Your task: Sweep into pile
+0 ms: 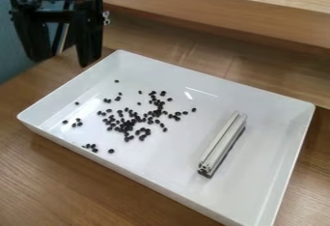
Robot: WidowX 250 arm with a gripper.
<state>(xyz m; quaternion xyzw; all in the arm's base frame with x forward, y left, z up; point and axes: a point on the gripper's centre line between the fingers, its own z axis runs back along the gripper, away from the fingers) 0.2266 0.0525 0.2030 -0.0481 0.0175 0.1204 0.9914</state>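
A: Where do we see the gripper [61, 61]?
B: We have it at the upper left, hanging down beside the far left edge of the tray [171, 162].

A: And how does the claw stand?
B: Spread wide, we'd say. Its two fingers [88, 36] point downward with a broad gap between them, and they pinch only air. They are black and blocky, narrowing toward the tips.

A: What about our beans [126, 127]?
B: We see them on the tray's floor, left of its middle: small, dark, rounded pieces. Many are bunched in a loose, ragged patch, some touching, while others lie scattered around it, with a few strays toward the left and near walls.

A: And the bar [222, 143]?
B: It lies on the tray to the right of the beans, apart from them, running at a slant. We make out pale, metallic-looking sides, straight edges, grooves along its length and a notched, squarish near end. Its lower side looks dark.

A: The tray itself?
B: White, smooth and a little glossy, with a bright streak of reflected light. It's a shallow rectangle with sloping walls, set on a brown table [51, 181] with streaky wood grain. Behind it, we also see a wooden ledge [213, 22].
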